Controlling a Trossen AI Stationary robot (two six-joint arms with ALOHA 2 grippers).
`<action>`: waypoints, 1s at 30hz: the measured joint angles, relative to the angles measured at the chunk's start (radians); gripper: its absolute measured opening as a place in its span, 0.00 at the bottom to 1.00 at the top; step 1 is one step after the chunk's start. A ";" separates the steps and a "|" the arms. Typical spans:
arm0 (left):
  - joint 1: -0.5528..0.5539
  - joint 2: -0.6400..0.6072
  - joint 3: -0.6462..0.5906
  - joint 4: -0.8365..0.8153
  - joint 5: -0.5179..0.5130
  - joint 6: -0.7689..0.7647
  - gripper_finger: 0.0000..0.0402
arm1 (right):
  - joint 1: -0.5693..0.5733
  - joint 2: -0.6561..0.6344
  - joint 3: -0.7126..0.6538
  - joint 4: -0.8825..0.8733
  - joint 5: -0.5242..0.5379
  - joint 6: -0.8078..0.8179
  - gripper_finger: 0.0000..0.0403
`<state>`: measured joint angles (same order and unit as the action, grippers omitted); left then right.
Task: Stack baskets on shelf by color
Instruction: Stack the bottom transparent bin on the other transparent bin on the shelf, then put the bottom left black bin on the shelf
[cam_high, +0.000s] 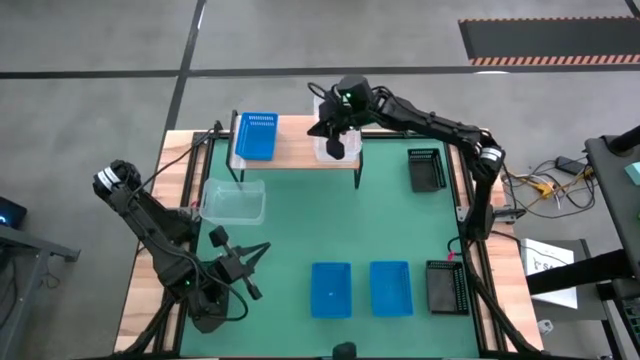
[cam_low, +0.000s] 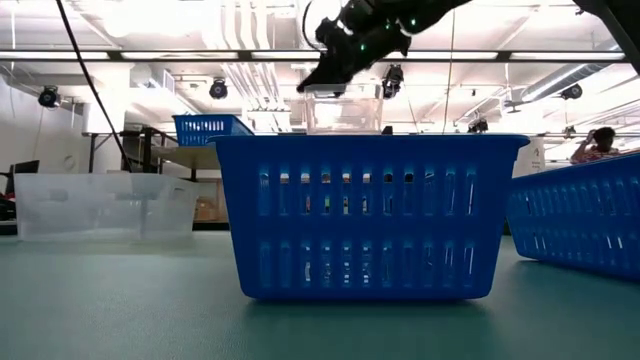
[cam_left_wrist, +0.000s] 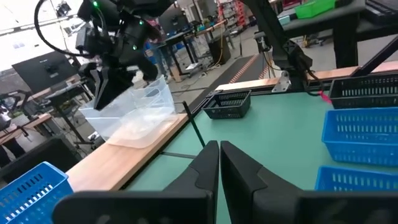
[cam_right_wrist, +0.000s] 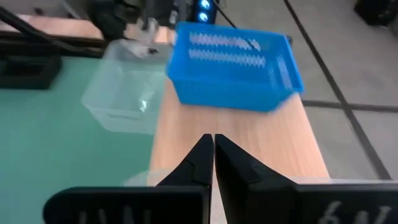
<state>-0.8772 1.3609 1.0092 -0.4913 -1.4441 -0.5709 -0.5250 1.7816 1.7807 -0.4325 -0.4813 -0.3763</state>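
Observation:
The shelf (cam_high: 296, 156) stands at the table's far side. A blue basket (cam_high: 255, 135) sits on its left end. A clear basket (cam_left_wrist: 138, 111) sits on its right end, apparently nested in a second clear one. My right gripper (cam_high: 337, 146) is over it, shut; it also shows in the right wrist view (cam_right_wrist: 213, 142). Another clear basket (cam_high: 233, 200) rests on the mat at the left. Two blue baskets (cam_high: 331, 289) (cam_high: 390, 287) and two black ones (cam_high: 427, 168) (cam_high: 446, 287) rest on the mat. My left gripper (cam_left_wrist: 219, 149) is shut and empty near the front left (cam_high: 262, 250). My right gripper holds nothing. The fingers come from above, slanting down. The basket sits slightly tilted with its bottom down on the shelf's right end.
The shelf's middle (cam_right_wrist: 236, 134) is bare wood between the blue and clear baskets. The near blue basket (cam_low: 365, 215) fills the low view. The right arm (cam_high: 440, 125) reaches over the table's far right corner. Open mat (cam_high: 330, 215) lies in the middle.

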 joint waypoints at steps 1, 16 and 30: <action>0.000 0.000 0.000 0.010 0.002 0.000 0.00 | 0.006 -0.011 0.008 -0.002 -0.017 0.000 0.02; 0.003 0.072 -0.002 0.051 0.283 -0.217 0.00 | 0.261 -0.243 -0.188 -0.240 -0.206 -0.175 0.02; 0.059 0.141 0.006 0.065 0.470 -0.349 0.00 | 0.457 -0.454 -0.651 0.115 -0.150 -0.082 0.02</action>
<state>-0.8179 1.5014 1.0149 -0.4264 -0.9739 -0.9195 -0.0682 1.3275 1.1293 -0.3178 -0.6314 -0.4586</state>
